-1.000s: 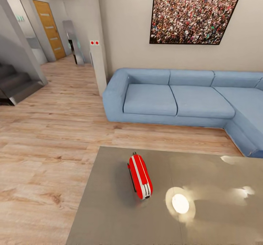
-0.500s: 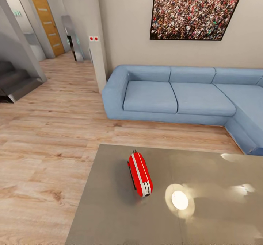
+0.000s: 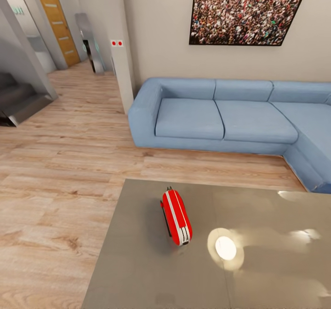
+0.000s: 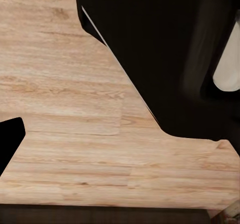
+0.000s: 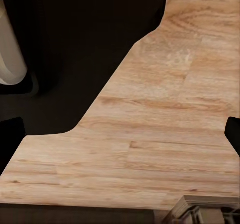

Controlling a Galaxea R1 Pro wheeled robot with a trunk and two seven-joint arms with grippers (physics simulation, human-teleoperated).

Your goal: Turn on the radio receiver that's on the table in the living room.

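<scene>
The radio receiver point(image 3: 176, 217), a bright-red rounded box with white trim stripes, stands on the left part of the table point(image 3: 138, 263), whose glossy grey-taupe top spreads across the lower head view. I see the radio end-on; its dial and grille face away to the left, hidden. Both wrist views look down at the wood plank floor beside my dark base. The right gripper point(image 5: 120, 134) is open, with dark fingertips point(image 5: 10, 139) at both edges of its view. The left gripper point(image 4: 120, 139) has one fingertip point(image 4: 10, 139) at the view's edge and holds nothing.
A blue sectional sofa point(image 3: 220, 120) runs behind the table, wrapping round at the right. A framed crowd picture point(image 3: 248, 10) hangs above it. A white pillar point(image 3: 120, 74), a staircase point(image 3: 18, 102) and a wooden door point(image 3: 57, 24) lie at the left. A lamp reflection point(image 3: 225, 248) glares on the tabletop.
The whole head view has shifted slightly, as the camera tilted down. The radio stays where it was on the table.
</scene>
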